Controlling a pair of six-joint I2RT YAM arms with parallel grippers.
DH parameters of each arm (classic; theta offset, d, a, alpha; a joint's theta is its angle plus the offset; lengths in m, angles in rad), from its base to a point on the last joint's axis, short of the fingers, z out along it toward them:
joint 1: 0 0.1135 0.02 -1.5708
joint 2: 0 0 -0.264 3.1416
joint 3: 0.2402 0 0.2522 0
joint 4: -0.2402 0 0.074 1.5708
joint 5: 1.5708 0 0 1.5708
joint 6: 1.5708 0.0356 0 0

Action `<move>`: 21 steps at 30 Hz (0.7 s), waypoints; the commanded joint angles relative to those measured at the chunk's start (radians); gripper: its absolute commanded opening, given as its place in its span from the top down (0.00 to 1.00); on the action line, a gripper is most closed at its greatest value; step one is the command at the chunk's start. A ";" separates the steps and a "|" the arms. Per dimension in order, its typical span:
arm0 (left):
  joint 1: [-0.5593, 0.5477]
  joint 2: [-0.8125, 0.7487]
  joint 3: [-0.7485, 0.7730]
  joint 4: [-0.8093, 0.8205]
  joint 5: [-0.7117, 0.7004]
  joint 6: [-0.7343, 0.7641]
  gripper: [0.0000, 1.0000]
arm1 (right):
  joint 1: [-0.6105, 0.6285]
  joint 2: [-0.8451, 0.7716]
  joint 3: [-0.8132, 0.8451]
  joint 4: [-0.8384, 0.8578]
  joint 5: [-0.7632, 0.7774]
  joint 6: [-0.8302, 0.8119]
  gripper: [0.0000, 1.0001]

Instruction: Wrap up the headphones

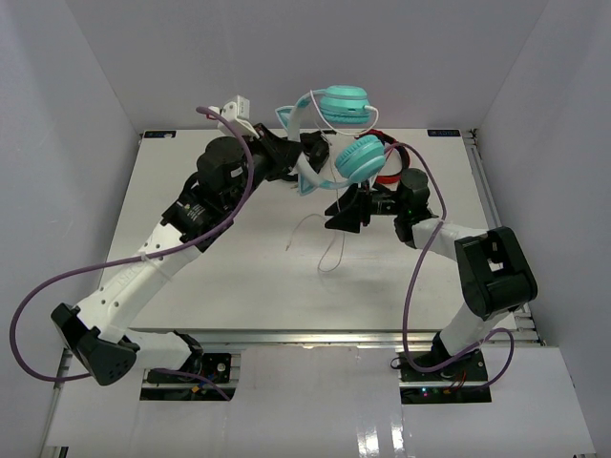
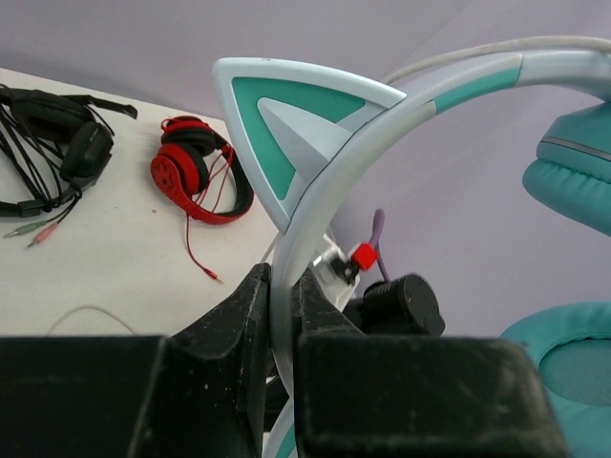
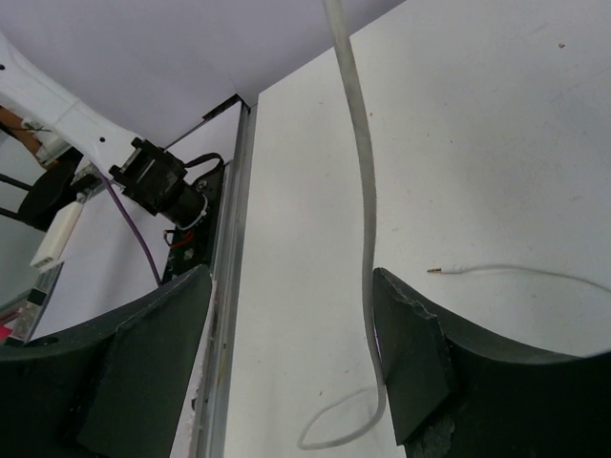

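Note:
The teal headphones [image 1: 360, 157] with cat ears hang in the air above the back of the table. My left gripper [image 1: 298, 167] is shut on their pale headband [image 2: 315, 162], which is pinched between the black fingers [image 2: 229, 324]. The thin white cable [image 1: 334, 248] drops from the cups and loops on the table. My right gripper [image 1: 340, 216] is open just below the lower ear cup. In the right wrist view the cable [image 3: 363, 172] runs down between the open fingers of the right gripper [image 3: 291, 296], close along the right finger [image 3: 410, 353]. Its plug [image 3: 434, 272] lies on the table.
Red headphones [image 2: 196, 172] and black headphones [image 2: 57, 153] lie on the white table [image 1: 220, 277] at the back, the red ones [image 1: 389, 177] just behind my right arm. The table's metal edge rail [image 3: 229, 239] and white walls enclose the area.

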 commanded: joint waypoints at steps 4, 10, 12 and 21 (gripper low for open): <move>-0.001 -0.063 0.046 0.100 -0.163 -0.064 1.00 | 0.094 -0.060 -0.130 -0.066 0.033 -0.253 0.31; -0.003 -0.064 0.089 0.093 -0.317 -0.062 1.00 | 0.165 -0.088 -0.190 -0.076 0.059 -0.304 0.36; -0.003 -0.061 0.102 0.091 -0.355 -0.053 1.00 | 0.190 -0.095 -0.200 -0.075 0.072 -0.304 0.38; -0.002 -0.059 0.123 0.103 -0.411 -0.031 1.00 | 0.300 -0.091 -0.191 -0.045 0.171 -0.265 0.44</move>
